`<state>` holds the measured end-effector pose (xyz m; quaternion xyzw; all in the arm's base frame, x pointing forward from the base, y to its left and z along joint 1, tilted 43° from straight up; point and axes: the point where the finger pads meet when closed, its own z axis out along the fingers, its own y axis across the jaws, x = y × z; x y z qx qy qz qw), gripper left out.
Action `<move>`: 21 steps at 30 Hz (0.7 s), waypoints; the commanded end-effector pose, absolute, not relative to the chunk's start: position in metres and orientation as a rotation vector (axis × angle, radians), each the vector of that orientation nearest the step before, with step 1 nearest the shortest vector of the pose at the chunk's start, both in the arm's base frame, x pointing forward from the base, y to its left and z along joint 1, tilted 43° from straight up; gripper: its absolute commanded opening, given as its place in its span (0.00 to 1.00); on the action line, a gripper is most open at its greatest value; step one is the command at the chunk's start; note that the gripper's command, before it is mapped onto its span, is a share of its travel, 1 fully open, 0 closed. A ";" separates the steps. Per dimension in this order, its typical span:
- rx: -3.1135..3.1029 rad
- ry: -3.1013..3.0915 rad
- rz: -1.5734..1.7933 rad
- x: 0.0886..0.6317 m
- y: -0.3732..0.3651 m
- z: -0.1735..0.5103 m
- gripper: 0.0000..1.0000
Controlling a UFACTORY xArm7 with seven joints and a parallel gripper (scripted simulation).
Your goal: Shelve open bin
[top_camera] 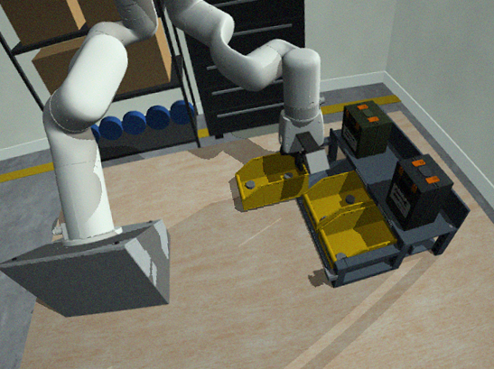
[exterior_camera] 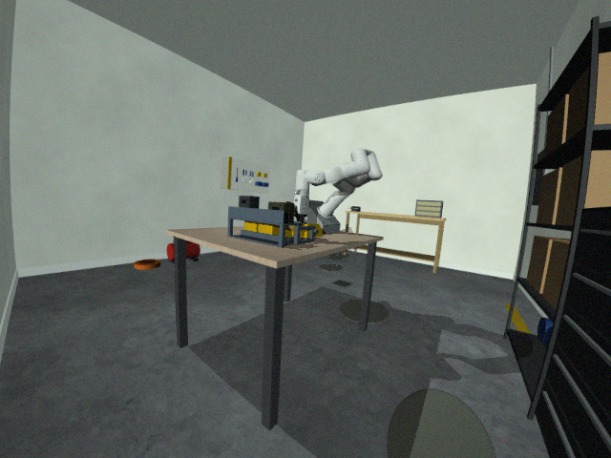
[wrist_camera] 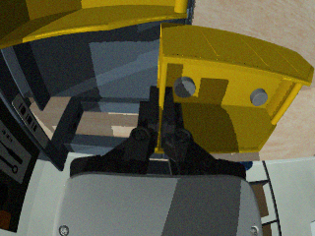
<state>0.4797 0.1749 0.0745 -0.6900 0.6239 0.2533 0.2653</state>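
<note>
The bin (top_camera: 274,193) (wrist_camera: 212,54) is yellow, roughly level, its open front toward the robot base and two round grey parts inside. My gripper (top_camera: 301,165) (wrist_camera: 159,99) is shut on its rear wall, one finger inside and one outside. The bin's rear end is at the front edge of the grey-blue shelf (top_camera: 365,258) (wrist_camera: 118,64) (exterior_camera: 256,214); its exact height over the lip is hard to tell. The free place lies beyond the rear wall, partly hidden by the gripper in the top view. Two yellow bins (top_camera: 328,190) (top_camera: 366,232) stand side by side there, open fronts out.
A green box (top_camera: 367,130) (exterior_camera: 281,209) and a black box (top_camera: 420,190) (exterior_camera: 248,200) stand on the shelf's rear board. The green box is close to the arm's wrist side of the free place. A shelf post (top_camera: 332,145) stands behind the gripper.
</note>
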 end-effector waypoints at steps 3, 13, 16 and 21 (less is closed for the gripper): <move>-1.861 1.687 0.679 0.481 0.175 0.074 0.00; -1.861 1.687 0.679 0.481 0.175 0.074 0.00; -1.861 1.687 0.679 0.481 0.175 0.074 0.33; -1.861 1.687 0.679 0.481 0.175 0.074 0.33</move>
